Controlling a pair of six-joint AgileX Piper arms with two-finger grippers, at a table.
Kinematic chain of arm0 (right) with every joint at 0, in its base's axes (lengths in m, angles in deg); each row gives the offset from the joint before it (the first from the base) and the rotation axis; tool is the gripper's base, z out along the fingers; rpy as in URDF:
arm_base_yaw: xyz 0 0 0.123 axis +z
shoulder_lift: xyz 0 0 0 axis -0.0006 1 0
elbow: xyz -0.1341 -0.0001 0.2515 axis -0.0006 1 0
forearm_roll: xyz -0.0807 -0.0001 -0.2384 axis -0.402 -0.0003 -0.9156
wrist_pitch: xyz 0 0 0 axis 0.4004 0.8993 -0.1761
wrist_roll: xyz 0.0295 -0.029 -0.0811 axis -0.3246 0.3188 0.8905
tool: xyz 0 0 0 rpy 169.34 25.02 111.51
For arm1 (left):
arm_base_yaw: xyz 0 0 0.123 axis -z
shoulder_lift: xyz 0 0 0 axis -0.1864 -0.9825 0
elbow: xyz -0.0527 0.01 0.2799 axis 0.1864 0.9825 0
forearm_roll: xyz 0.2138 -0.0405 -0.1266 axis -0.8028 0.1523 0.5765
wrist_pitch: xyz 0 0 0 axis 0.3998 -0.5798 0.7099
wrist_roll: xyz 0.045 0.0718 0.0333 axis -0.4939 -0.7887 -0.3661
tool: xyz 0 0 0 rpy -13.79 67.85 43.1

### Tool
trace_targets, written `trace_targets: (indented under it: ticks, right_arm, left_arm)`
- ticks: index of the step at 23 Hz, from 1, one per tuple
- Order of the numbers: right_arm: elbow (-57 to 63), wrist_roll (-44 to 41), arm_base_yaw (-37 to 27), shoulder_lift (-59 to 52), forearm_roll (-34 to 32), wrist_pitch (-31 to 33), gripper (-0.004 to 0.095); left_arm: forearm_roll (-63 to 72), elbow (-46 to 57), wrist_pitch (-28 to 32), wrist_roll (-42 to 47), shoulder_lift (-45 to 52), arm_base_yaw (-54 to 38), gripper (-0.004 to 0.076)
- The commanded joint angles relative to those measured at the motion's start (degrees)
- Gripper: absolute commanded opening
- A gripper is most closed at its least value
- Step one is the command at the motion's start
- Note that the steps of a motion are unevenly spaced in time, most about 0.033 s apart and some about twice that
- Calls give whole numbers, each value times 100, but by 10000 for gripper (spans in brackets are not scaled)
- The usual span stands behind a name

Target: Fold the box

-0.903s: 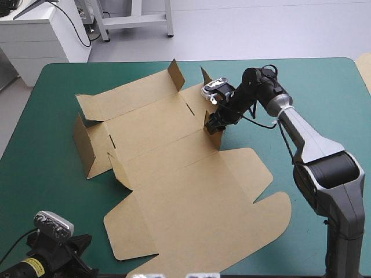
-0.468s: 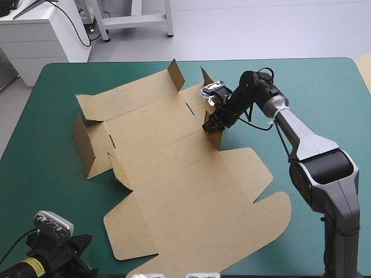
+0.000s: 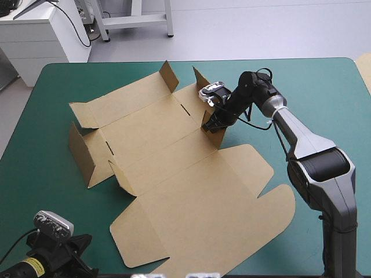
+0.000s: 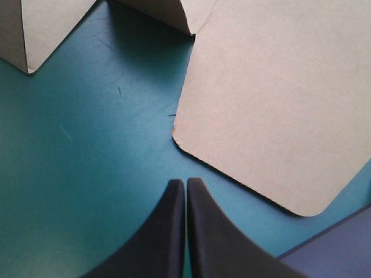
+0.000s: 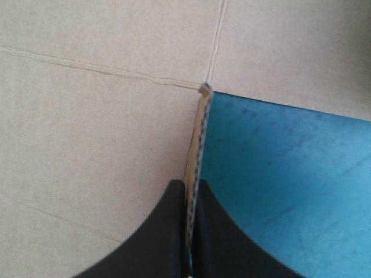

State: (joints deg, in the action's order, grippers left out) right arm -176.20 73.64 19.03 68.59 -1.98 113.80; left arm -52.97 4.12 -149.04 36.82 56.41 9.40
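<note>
Cardboard lay spread over the middle of the table (image 3: 324, 81), reaching its near edge: the box (image 3: 191, 197), mostly flat, some flaps raised. The right end effector (image 5: 190, 186) was clamped on an upright flap just right of the table's middle. The left end effector (image 4: 185, 185) had its fingers pressed together, holding nothing, by the near-left corner.
</note>
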Motion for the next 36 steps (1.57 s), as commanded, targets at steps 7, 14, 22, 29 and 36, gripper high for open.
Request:
trace_targets:
  ticks: [7, 14, 22, 29, 36]
  right_arm:
    - [-1048, 1709, 15, -354, -13, 413, -21]
    - [-1093, 2736, -6, -354, -1555, 428, -21]
    - [-1093, 3979, 19, -331, -8, 428, -21]
    - [-1093, 4485, 415, -318, 157, 428, -21]
    - [-1093, 4757, 876, -198, 145, 394, -21]
  left_arm:
    - [89, -140, 316, 25, -60, -13, -8]
    - [79, -140, 316, 86, -60, -13, -8]
    - [79, -140, 316, 86, -60, -13, -8]
    - [79, -140, 316, 77, -60, -13, -8]
    - [79, -140, 316, 77, -60, -13, -8]
